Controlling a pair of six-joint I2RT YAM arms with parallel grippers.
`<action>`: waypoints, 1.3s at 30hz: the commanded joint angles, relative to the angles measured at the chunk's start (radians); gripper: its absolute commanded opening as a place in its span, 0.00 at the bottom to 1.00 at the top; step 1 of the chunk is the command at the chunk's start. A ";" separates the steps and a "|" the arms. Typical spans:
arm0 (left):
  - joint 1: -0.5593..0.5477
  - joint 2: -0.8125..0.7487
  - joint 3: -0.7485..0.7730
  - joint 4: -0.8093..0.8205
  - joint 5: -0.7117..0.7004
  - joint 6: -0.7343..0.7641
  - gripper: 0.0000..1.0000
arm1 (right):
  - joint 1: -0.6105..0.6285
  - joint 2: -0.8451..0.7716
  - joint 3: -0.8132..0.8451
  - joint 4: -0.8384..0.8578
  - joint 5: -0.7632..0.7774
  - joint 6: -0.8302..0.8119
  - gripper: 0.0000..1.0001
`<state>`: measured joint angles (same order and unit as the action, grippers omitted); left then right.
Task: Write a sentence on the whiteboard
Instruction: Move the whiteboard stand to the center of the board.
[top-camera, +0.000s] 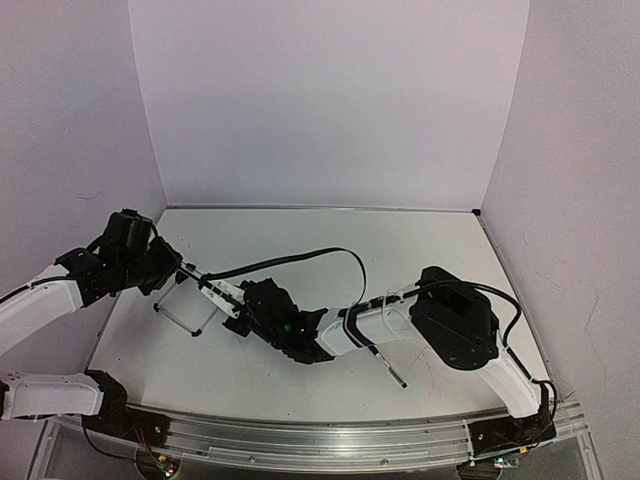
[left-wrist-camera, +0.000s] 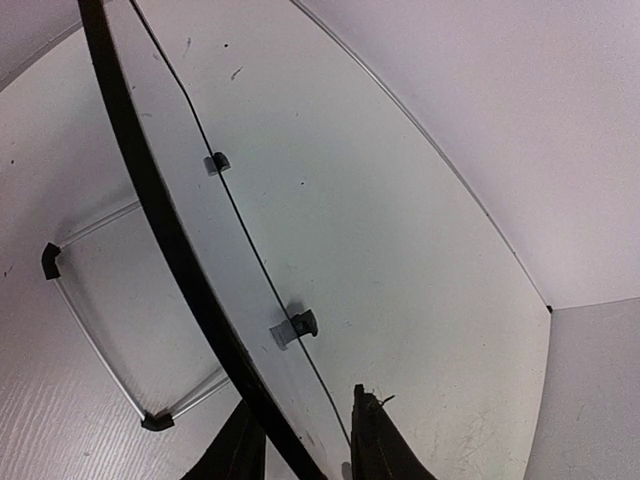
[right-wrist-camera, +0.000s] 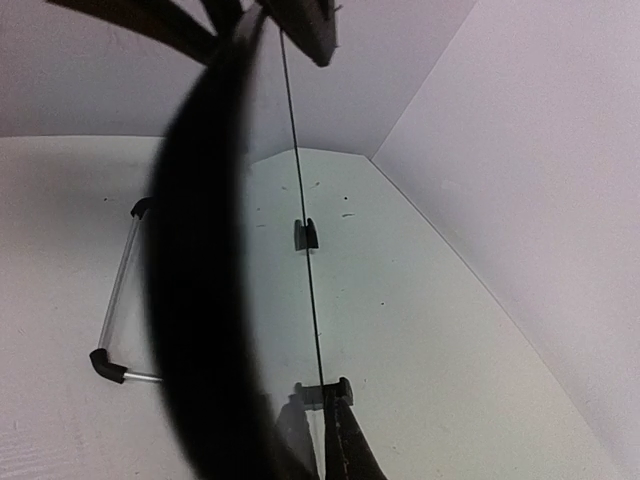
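Positioning step: holding the whiteboard (left-wrist-camera: 205, 235) edge-on over the left middle of the surface (top-camera: 400, 250), clamped by the left gripper (left-wrist-camera: 300, 445) and apparently, despite blur, the right gripper (right-wrist-camera: 318, 440). Cannot see the sentence. Next calls for standing it steady to write.

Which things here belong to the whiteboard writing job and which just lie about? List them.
Job: white rectangular whiteboard with thin black frame, with its silver wire stand; left gripper and right gripper, both clamping its edges.
Lying about: thin dark stick on the white tabletop, perhaps a pen.
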<state>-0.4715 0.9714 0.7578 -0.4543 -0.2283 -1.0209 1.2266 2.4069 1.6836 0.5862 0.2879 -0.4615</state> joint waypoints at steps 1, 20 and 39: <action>0.001 0.011 -0.033 -0.005 -0.022 0.031 0.25 | 0.022 0.013 0.020 0.040 0.080 0.055 0.02; 0.002 0.092 -0.096 0.170 0.090 0.122 0.09 | 0.070 -0.083 -0.049 0.033 0.292 0.100 0.00; 0.024 0.401 0.063 0.352 0.395 0.410 0.07 | 0.097 -0.123 -0.093 0.011 0.526 0.270 0.00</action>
<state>-0.4672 1.2556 0.8041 -0.0793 0.0818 -0.8535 1.2975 2.3884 1.6092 0.5718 0.7747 -0.3790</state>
